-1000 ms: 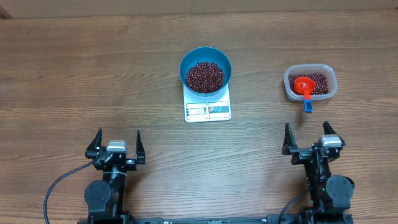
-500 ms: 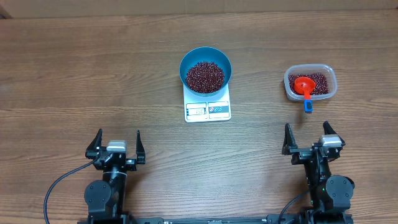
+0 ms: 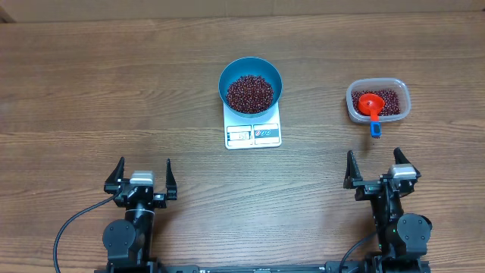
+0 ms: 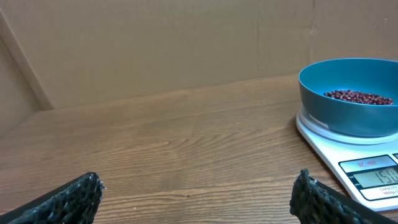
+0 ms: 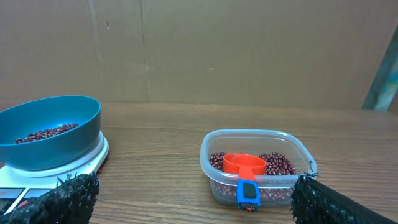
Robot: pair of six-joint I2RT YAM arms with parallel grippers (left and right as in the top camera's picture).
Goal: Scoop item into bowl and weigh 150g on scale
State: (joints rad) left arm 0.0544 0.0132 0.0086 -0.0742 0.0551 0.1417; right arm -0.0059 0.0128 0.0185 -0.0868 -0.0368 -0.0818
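Beans (image 3: 250, 92) sitting in bowl (image 3: 226, 80) on scale (image 3: 253, 135); display (image 4: 379, 178) possibly reading target, digits too blurred. Both jaws hanging wide apart, empty. Risk: scoop (image 3: 370, 106) adding more, overshooting weight; arm nudging bowl, skewing reading.

From my left wrist camera I see the left claw (image 4: 196, 185) spread wide, its two dark fingertips (image 4: 74, 199) poking in at the bottom corners with only bare bench (image 4: 174, 143) between them. Nothing is in its grip. To the right, the blue bowl (image 4: 348, 115) sits on the white scale (image 4: 323, 140), both cut off by the frame edge. A low layer of red-brown beans (image 4: 357, 96) shows inside the bowl. The scale's display (image 4: 379, 178) is lit, but its digits run out of frame, so I can't read them fully. A cardboard wall (image 4: 155, 43) stands behind the bench.
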